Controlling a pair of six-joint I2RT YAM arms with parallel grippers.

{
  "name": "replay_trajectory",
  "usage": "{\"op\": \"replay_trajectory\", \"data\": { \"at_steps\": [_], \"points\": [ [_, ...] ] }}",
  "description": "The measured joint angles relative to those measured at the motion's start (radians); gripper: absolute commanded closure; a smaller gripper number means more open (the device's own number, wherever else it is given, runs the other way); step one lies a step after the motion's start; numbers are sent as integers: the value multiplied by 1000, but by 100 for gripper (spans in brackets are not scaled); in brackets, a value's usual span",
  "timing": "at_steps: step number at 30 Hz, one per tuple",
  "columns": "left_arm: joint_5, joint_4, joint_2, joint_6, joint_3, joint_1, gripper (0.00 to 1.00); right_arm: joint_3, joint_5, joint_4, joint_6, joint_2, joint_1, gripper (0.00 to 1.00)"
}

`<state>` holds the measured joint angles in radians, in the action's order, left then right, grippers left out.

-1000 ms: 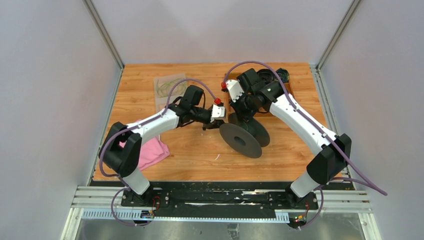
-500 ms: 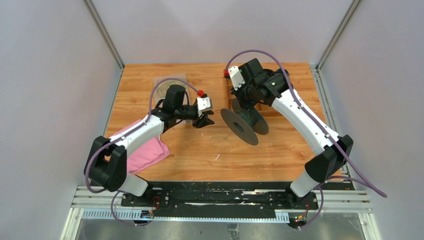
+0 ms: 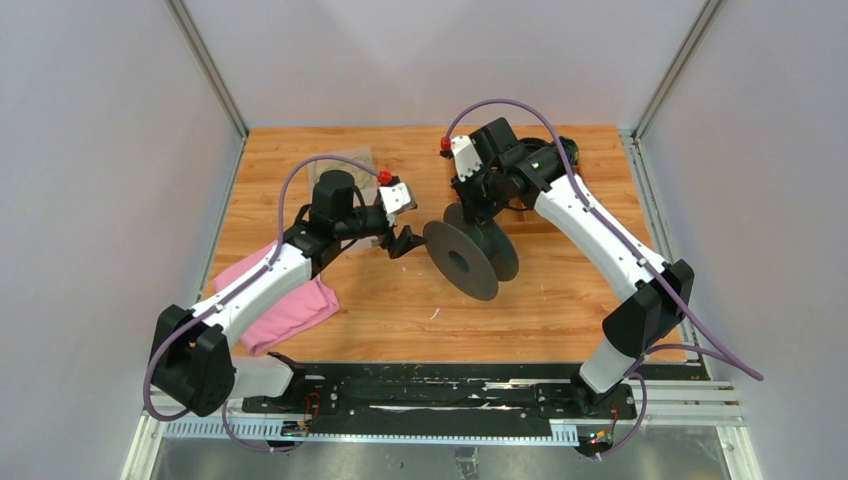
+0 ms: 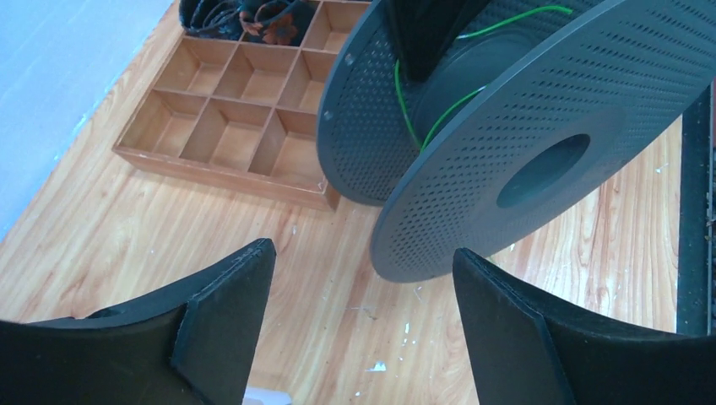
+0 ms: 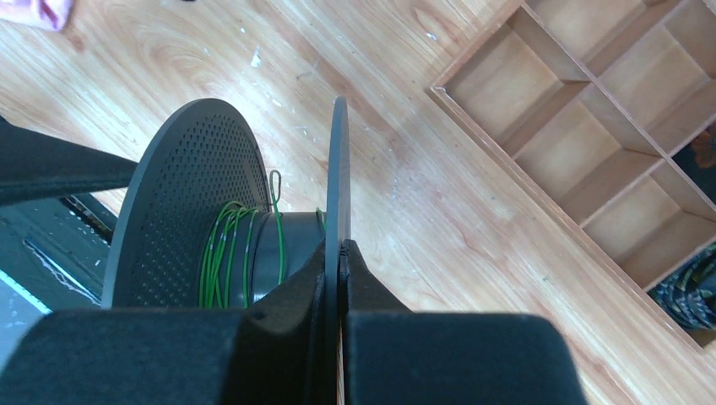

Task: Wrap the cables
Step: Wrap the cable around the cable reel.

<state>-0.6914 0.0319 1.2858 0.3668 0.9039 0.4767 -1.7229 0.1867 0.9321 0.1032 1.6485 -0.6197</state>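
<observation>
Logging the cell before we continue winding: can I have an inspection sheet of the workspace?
Surface: wooden table, small white flecks.
Job's things: thin green wire partly wound on the hub of the black spool.
Clutter: pink cloth, compartment tray, plastic bag.
Grippers: left pincer open, empty, facing the spool; right pincer shut on spool flange.
Cables: purple cords loop over both arms.
Surroundings: grey walls, metal frame.
</observation>
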Motion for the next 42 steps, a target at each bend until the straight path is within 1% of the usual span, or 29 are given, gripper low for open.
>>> {"op": "replay_trajectory", "data": {
  "at_steps": [3,8,11,14,22,24,26,29,30,32,35,42],
  "points": [
    [-14,-14,-13,26,3,2,21,8,27,-21,-8,1,0,99],
    [-82,-162,-3,163,70,10,22,45,40,-58,-9,5,-10,99],
    [-117,-217,1,217,113,13,24,95,47,-93,-6,5,-23,99],
    [-139,-251,9,250,130,13,25,125,45,-106,-2,5,-33,99],
    [-151,-319,52,274,142,15,24,143,57,-141,-3,5,-42,99],
    [-141,-317,47,271,137,16,24,149,59,-144,-8,5,-41,99],
    [-114,-316,35,259,119,16,27,153,61,-147,-13,5,-37,99],
    [-54,-311,9,206,87,9,41,153,63,-151,-25,-2,-25,99],
    [-34,-310,3,188,82,6,43,153,64,-152,-31,-7,-18,99],
    [19,-311,-9,155,74,-8,44,153,64,-152,-42,-21,5,99],
    [58,-318,-16,154,54,-19,42,149,60,-156,-71,-48,49,99],
    [55,-336,48,201,-15,-18,44,116,74,-175,-153,-79,112,99]
  ]
}}
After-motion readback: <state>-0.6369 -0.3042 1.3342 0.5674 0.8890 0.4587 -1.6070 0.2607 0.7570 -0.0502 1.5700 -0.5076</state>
